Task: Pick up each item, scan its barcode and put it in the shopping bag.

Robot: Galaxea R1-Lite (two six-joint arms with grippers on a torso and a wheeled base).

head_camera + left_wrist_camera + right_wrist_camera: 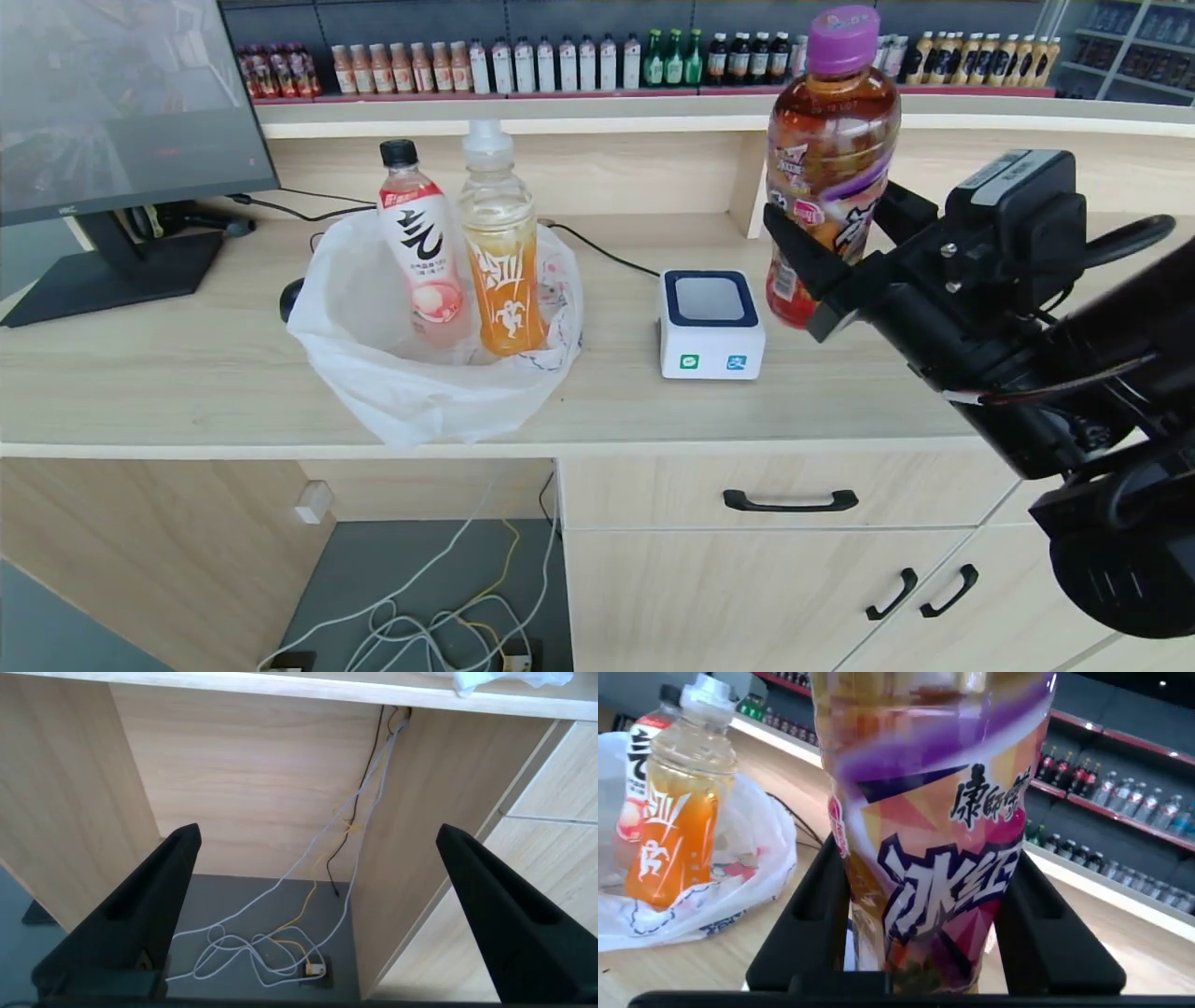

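My right gripper (845, 247) is shut on a tea bottle (829, 159) with a purple cap, held upright above the counter just right of the white barcode scanner (709, 323). Its purple and orange label (957, 859) sits between the black fingers (814, 910) in the right wrist view. The white shopping bag (420, 373) lies open on the counter at the left and holds a pink-labelled bottle (422, 247) and an orange drink bottle (499, 243), both upright. My left gripper (318, 915) hangs open below the counter edge, facing the wooden cabinet recess and floor cables.
A monitor (112, 103) stands at the counter's back left, with a cable running to the scanner. A raised shelf with rows of bottles (579, 61) runs behind the counter. Drawers with black handles (789, 502) sit under the counter. Loose cables (280, 943) lie on the floor.
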